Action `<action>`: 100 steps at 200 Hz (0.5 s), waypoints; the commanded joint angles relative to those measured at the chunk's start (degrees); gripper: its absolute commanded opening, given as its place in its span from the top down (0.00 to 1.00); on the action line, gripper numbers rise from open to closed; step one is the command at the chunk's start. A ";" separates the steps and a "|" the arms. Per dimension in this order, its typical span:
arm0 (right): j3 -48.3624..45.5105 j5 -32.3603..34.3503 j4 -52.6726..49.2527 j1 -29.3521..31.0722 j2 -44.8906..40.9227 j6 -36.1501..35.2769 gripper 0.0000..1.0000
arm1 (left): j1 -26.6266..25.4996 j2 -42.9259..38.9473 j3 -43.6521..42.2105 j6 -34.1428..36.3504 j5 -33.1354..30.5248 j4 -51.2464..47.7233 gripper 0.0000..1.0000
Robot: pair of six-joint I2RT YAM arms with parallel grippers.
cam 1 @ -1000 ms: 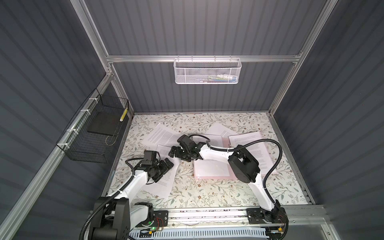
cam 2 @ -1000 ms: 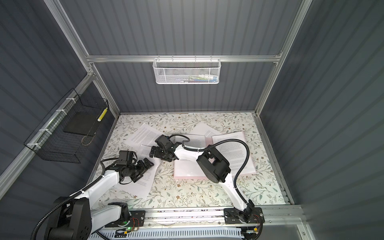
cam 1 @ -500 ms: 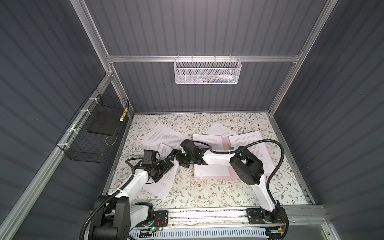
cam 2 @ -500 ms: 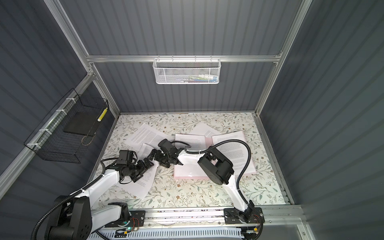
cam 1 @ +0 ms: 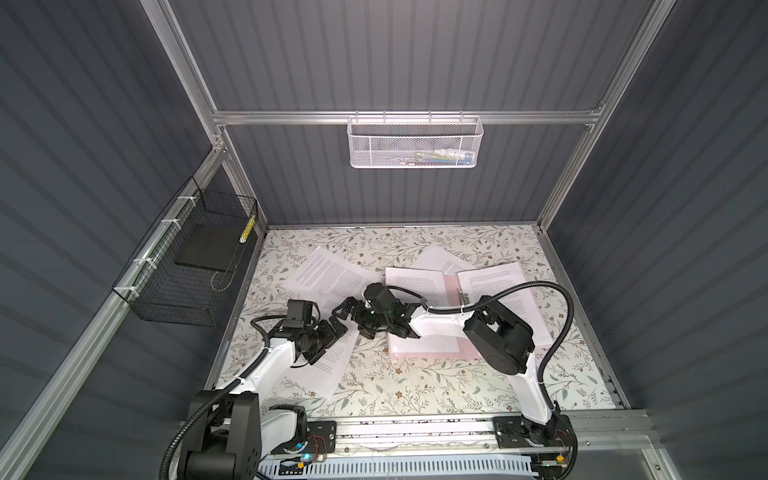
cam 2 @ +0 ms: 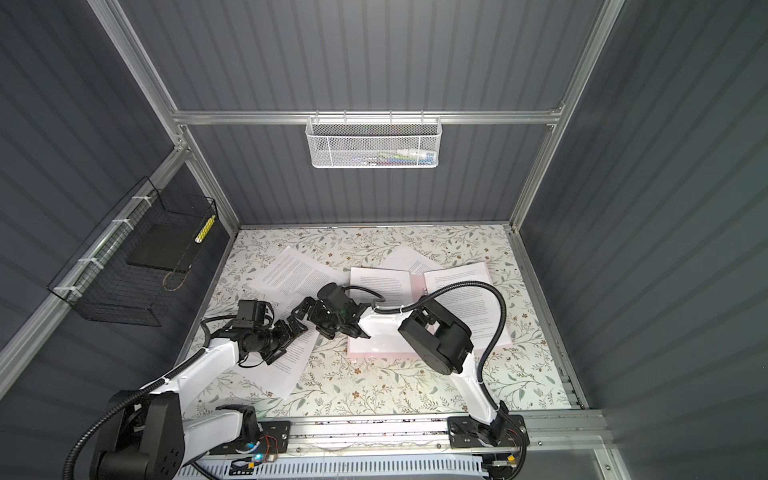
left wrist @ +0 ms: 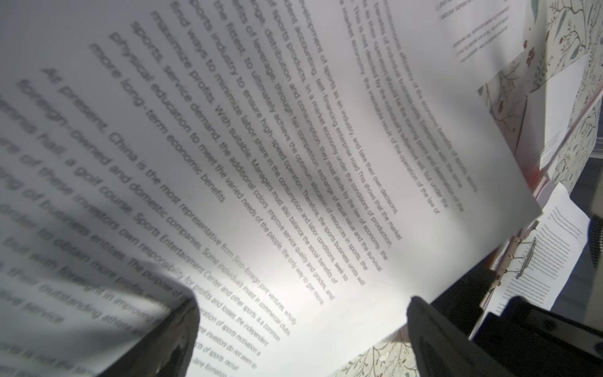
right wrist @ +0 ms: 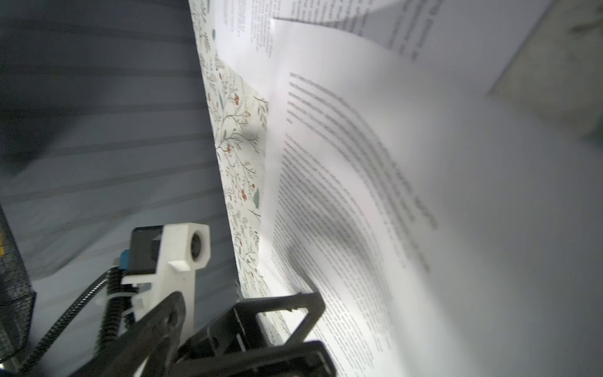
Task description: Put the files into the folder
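Observation:
The pink folder lies open at mid-table with a printed sheet on each half and a metal clip at its spine. More files lie loose: one sheet at the far left, one behind the folder, and one at the front left. My left gripper is open low over that front-left sheet. My right gripper reaches across, open, tips almost meeting the left's. The sheet fills much of the right wrist view.
A black wire basket holding a dark slab hangs on the left wall. A white mesh basket hangs on the back wall. The floral table is ringed by grey panels and a metal rail at the front.
The right gripper has risen a little and turned, staying close to the left gripper. The left arm has hardly moved.

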 commanded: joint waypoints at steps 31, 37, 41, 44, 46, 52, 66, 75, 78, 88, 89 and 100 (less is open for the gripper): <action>-1.80 1.42 3.07 2.87 1.17 0.44 0.15 | -0.03 2.89 -3.31 0.64 0.52 -6.48 0.00; -2.36 2.09 3.20 2.81 1.17 0.82 0.17 | -0.03 2.78 -3.26 0.71 0.46 -6.63 0.00; -2.77 2.33 3.47 2.83 1.17 1.05 0.18 | -0.03 2.69 -3.25 0.76 0.48 -6.70 0.00; -2.93 2.53 3.73 2.81 1.17 1.19 0.19 | -0.03 2.61 -3.26 0.77 0.51 -6.71 0.00; -3.07 2.64 3.88 2.86 1.17 1.24 0.20 | -0.03 2.55 -3.24 0.76 0.47 -6.77 0.00; -3.38 3.06 3.88 2.86 1.11 1.34 0.22 | -0.02 2.42 -3.26 0.83 0.56 -6.81 0.00; -3.84 3.61 3.69 2.81 1.16 1.74 0.29 | 0.06 2.35 -3.25 0.73 0.54 -6.79 0.00; -4.04 3.85 3.65 2.87 1.17 2.00 0.33 | 0.06 2.33 -3.18 0.75 0.71 -6.80 0.00; -4.15 3.97 3.61 2.88 1.17 2.08 0.35 | 0.06 2.43 -3.17 0.68 0.76 -6.78 0.00; -4.59 4.64 3.51 2.85 1.08 2.67 0.37 | 0.06 2.42 -3.17 0.68 1.02 -6.63 0.00; -4.62 4.67 3.51 2.82 1.08 2.75 0.37 | 0.11 2.46 -3.17 0.67 1.05 -6.67 0.00; -5.25 5.17 3.42 2.79 0.97 3.50 0.40 | 0.15 2.37 -3.06 0.71 1.42 -6.62 0.00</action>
